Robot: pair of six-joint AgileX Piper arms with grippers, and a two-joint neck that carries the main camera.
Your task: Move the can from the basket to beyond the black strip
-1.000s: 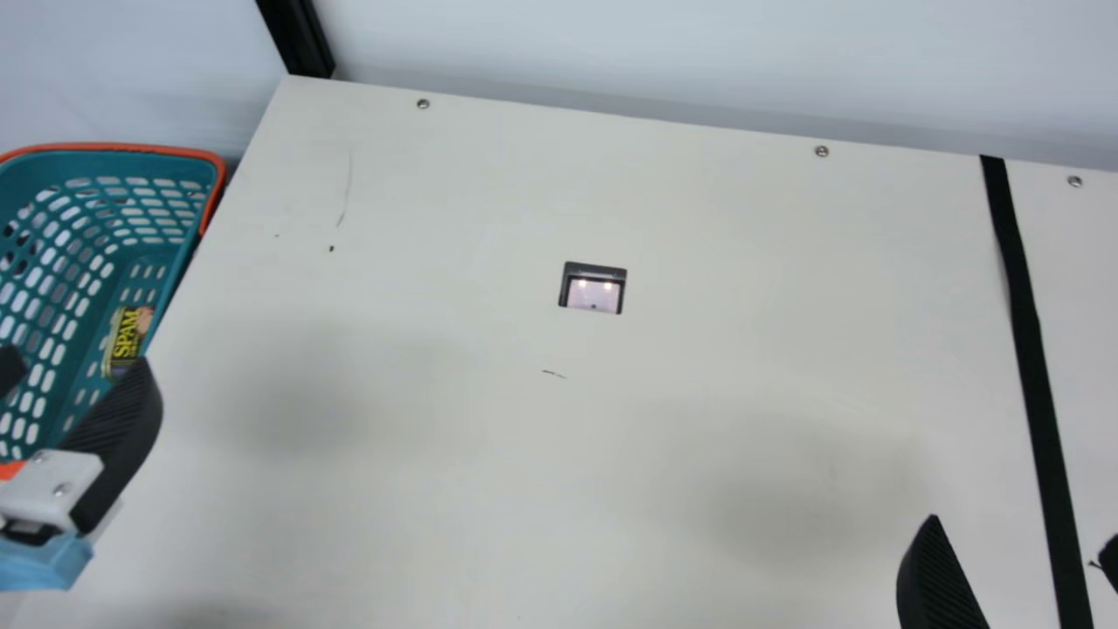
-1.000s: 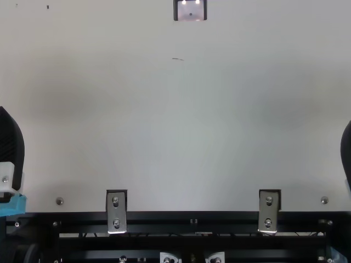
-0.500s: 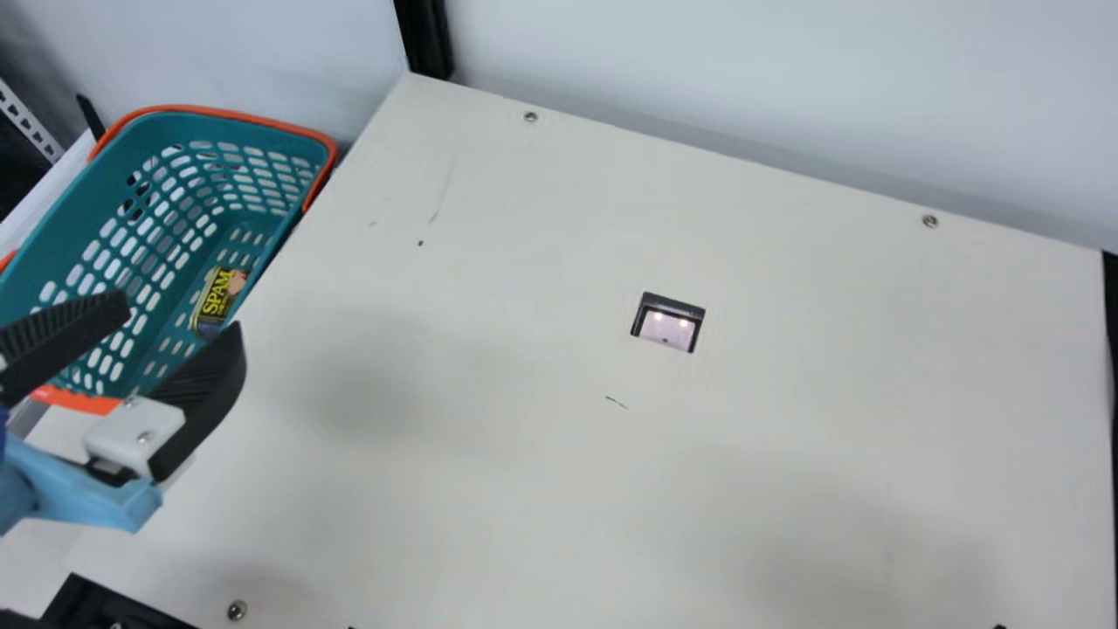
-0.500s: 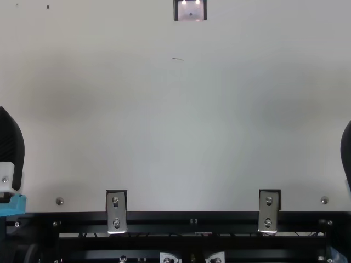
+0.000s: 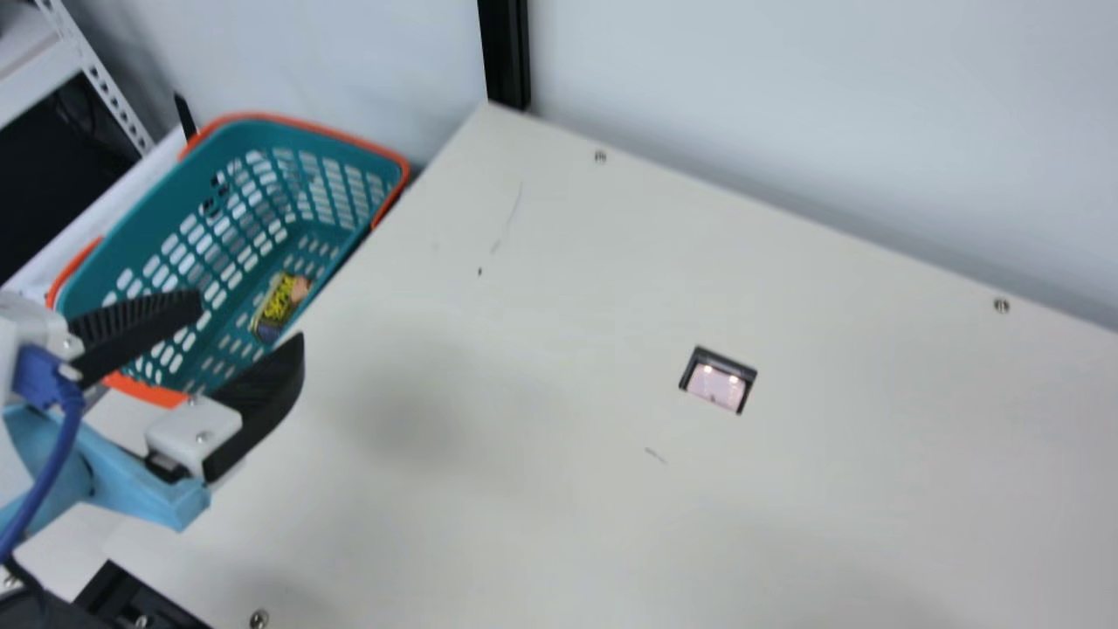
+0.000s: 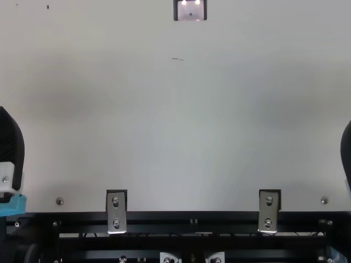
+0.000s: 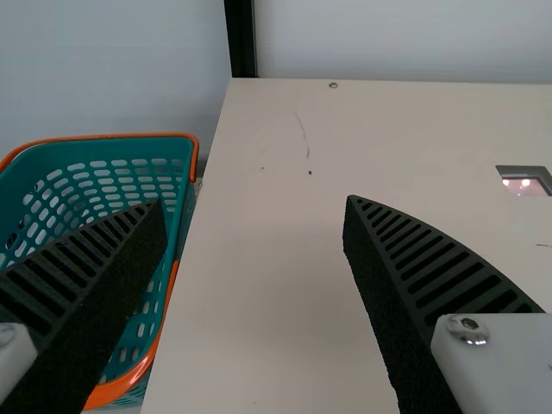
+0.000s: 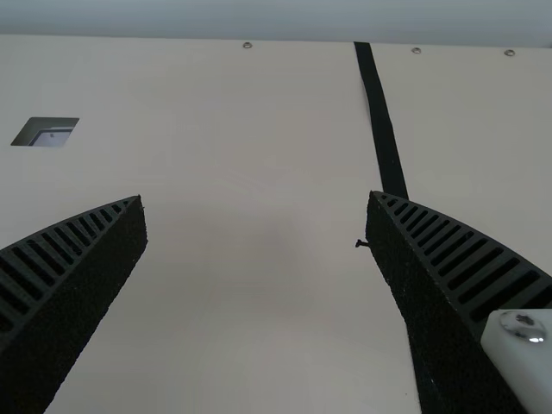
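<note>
In the main view my left gripper (image 5: 251, 321) stands open at the left, near the basket's closest end. The yellow and dark can (image 5: 279, 306) lies at the bottom of the teal basket (image 5: 140, 223), beyond those fingers. My left gripper (image 7: 257, 203) has nothing between its wide-parted fingers in the left wrist view. At the right edge of the top view one finger of my right gripper (image 6: 346, 150) shows. The right wrist view has my right gripper (image 8: 256, 198) open over bare table, with the black strip (image 8: 379, 121) running behind one finger.
The basket, with its orange rim, stands against the left edge of the cream table (image 5: 524, 367). A small square cutout (image 5: 718, 381) sits in the tabletop. A black post (image 5: 505, 52) rises at the far left corner, and a white rack (image 5: 96, 74) stands behind the basket.
The neck camera has turned toward the left, bringing the whole basket and more of the left gripper into the main view. Both arms have kept still.
</note>
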